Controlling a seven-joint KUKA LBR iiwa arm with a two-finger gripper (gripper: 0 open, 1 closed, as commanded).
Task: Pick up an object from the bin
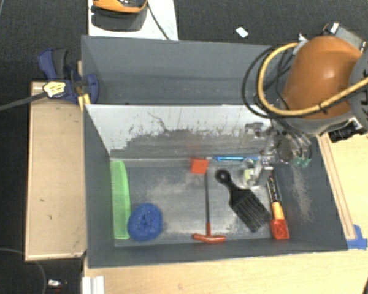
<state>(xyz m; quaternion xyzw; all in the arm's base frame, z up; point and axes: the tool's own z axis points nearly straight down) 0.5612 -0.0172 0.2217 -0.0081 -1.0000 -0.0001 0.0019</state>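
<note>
My pincer [259, 169], whose opening I cannot tell, hangs at the right back of the grey metal bin [172, 72], close by the black plastic hairbrush [246, 206] and the orange-and-black tool, so I may nudge both and grip neither cleanly.

1. bin [172, 133]: grey metal, matt; wall and floor left of the pincer [257, 171] are scuffed and scratched pale.
2. pincer: bare metal, some shine.
3. orange cover [322, 72] above the pincer: smooth, glossy dome.
4. black brush [248, 208] just below the pincer: matt plastic, ribbed head.
5. green comb [120, 198] far left: plastic, toothed.
6. blue ball [145, 221] far left, lower: fuzzy, rough fibre.
7. thin rod [207, 201] left of the pincer: metal, with a smooth red handle.
</note>
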